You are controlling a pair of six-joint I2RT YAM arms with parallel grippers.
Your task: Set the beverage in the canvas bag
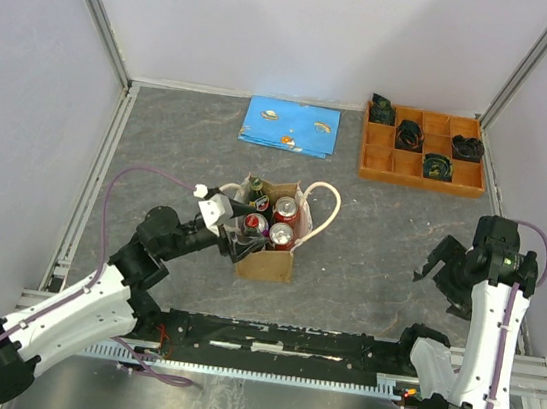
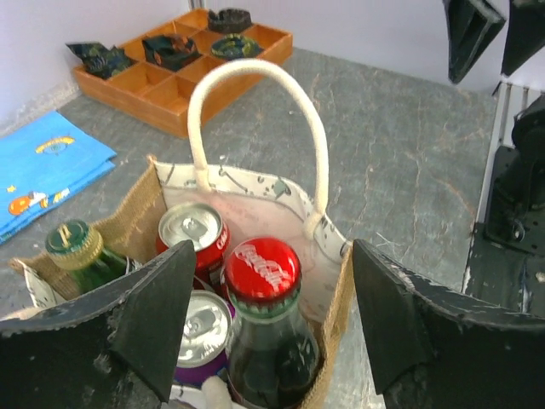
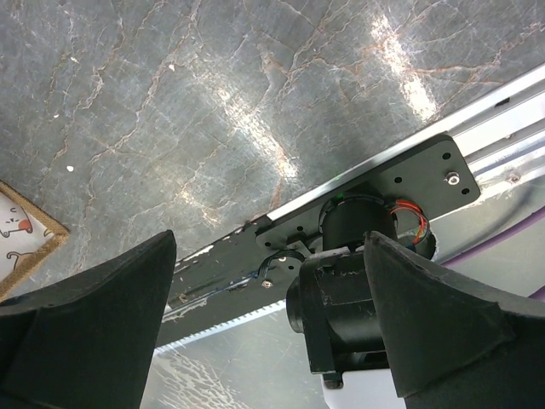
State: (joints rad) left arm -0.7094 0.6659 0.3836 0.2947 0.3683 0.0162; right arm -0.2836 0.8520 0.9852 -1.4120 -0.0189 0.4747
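The bottle [image 2: 264, 294] stands in the bag [image 2: 255, 192], left pincer [image 2: 272, 285] released either side: placing looks done. Next it must lift clear of the handle [image 2: 255, 72]. Right pincer [image 3: 264, 243] gapes, idle.

Top camera looks down; left wrist sits close above the canvas bag [image 2: 264, 198] both share; right wrist faces tabletop [image 3: 213, 102].
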